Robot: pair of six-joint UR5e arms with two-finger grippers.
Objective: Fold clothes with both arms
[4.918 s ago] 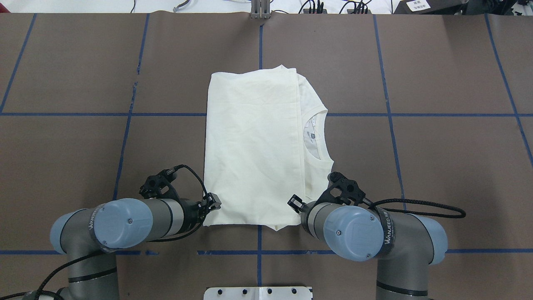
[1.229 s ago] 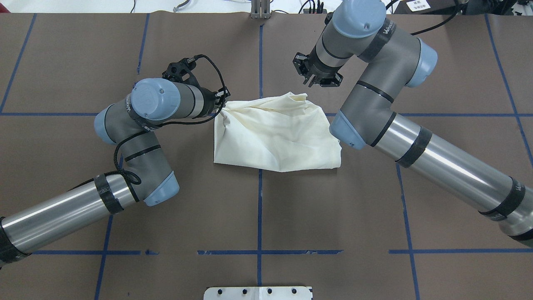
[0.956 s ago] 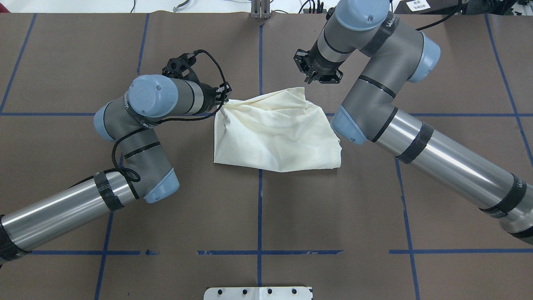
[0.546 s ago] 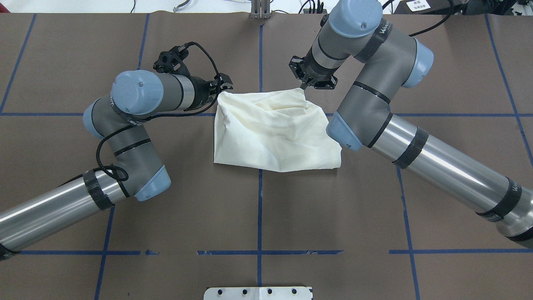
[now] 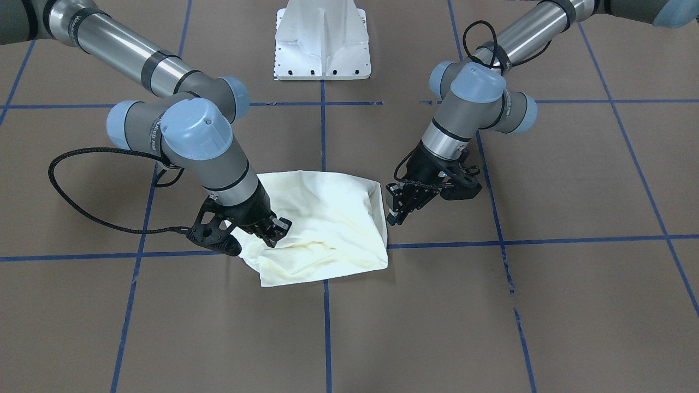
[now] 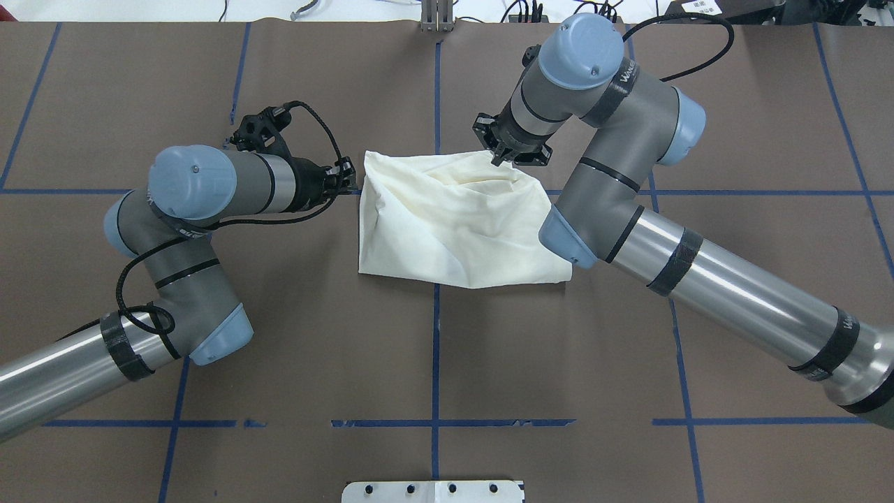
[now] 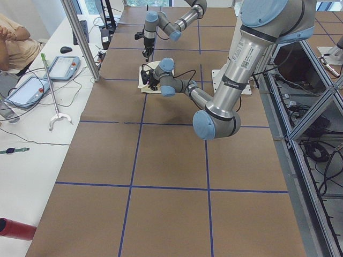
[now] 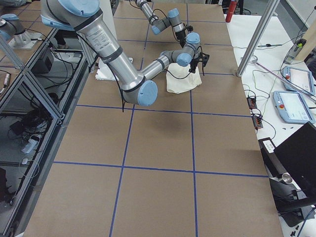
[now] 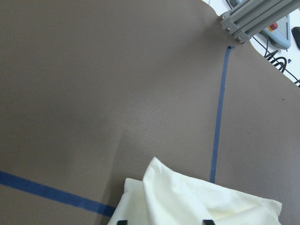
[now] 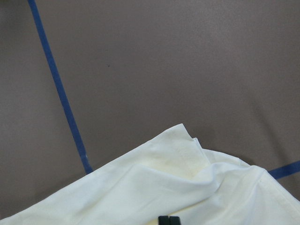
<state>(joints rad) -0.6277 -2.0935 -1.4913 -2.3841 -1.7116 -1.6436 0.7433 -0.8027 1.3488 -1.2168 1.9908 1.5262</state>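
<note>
- Shirt [image 6: 454, 223] lies rumpled.
- Left gripper [image 6: 348, 179], fingers apart and empty, sits beside its ten o'clock corner.
- Right gripper [image 6: 497, 158], fingers pressed together, hovers above its one o'clock edge.

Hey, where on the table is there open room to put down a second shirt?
Bare table lies between the shirt and the white base plate. Crowded at the shirt's far edge, by the left tool and right tool.
</note>
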